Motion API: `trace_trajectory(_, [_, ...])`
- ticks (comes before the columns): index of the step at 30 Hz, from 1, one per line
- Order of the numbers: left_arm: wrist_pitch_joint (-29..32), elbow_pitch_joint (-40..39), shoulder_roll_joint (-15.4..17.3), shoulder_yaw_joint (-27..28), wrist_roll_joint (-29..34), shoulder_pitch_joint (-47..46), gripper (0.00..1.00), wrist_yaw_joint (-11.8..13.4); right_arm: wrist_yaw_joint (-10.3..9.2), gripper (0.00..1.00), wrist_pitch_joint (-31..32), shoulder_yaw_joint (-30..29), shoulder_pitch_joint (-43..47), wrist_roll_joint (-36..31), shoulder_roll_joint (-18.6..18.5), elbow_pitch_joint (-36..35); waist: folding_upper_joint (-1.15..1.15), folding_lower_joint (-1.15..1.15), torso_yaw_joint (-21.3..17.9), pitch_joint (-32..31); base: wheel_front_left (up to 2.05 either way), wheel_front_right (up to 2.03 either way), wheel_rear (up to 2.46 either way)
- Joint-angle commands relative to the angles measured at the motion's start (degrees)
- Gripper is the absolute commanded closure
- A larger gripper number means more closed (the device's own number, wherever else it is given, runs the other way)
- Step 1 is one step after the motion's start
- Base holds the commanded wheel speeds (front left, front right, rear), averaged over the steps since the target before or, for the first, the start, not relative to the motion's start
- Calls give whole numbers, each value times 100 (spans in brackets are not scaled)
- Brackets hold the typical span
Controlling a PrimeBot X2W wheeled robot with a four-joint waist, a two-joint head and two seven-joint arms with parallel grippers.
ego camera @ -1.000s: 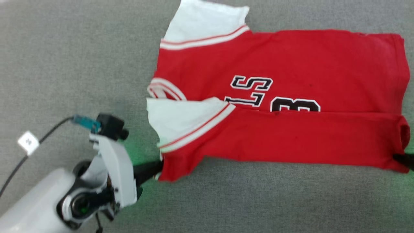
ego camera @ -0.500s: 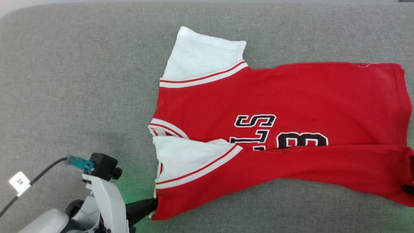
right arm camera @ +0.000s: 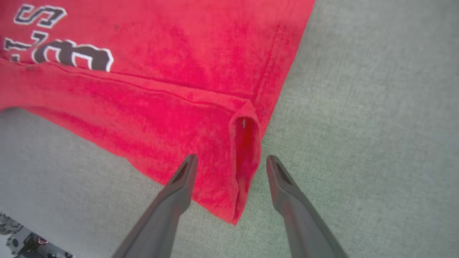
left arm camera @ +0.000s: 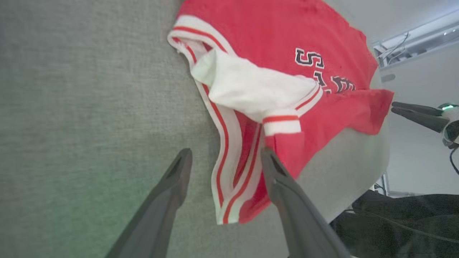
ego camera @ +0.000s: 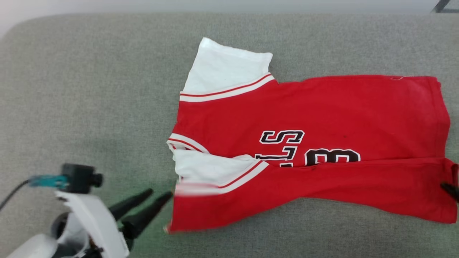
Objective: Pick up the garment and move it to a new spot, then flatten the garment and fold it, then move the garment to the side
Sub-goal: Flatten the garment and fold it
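Head view high, facing down, wrist views low and close, all share the garment [ego camera: 304, 118]

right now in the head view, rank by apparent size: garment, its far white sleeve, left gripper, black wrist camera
1. garment
2. left gripper, though nearness to the camera inflates it
3. far white sleeve
4. black wrist camera

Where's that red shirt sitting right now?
In the head view, the garment lies on the grey cushion, right of centre, folded along its near edge; the left gripper, fingers open, is at its near-left corner.
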Motion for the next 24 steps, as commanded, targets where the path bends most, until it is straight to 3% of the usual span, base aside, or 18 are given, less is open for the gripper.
trace_trajectory(1, [-104, -30, 14, 49, 11, 100, 0, 18, -5, 0, -75, -60, 22, -27, 52, -39, 0, 0, -4, -80, 0, 0, 0])
trace_trajectory(5, [-881, 14, 53, 406, 249, 332, 0, 159, -6, 0, -620, -264, -206, -293, 391, -174, 0, 0, -6, -215, 0, 0, 0])
trace_trajectory(10, [-1884, 367, -182, 669, 885, 225, 0, 428, -6, 0, -1770, -366, -628, -941, 999, -74, 0, 0, -53, -267, 0, 0, 0])
trace_trajectory(14, [-2380, 749, -473, 759, 1240, -144, 0, 468, -5, 0, -2711, -398, -908, -1401, 1584, 223, 0, 0, -165, -250, 0, 0, 0])
trace_trajectory(19, [-2462, 1459, -704, 688, 1727, -1125, 0, 274, -6, 0, -3639, -290, -1192, -1740, 2146, 580, 0, 0, -462, -140, 0, 0, 0])
trace_trajectory(24, [-1850, 2297, -741, 458, 2101, -2504, 0, -94, -5, 0, -4080, -32, -1489, -1787, 2426, 884, 0, 0, -918, 70, 0, 0, 0])
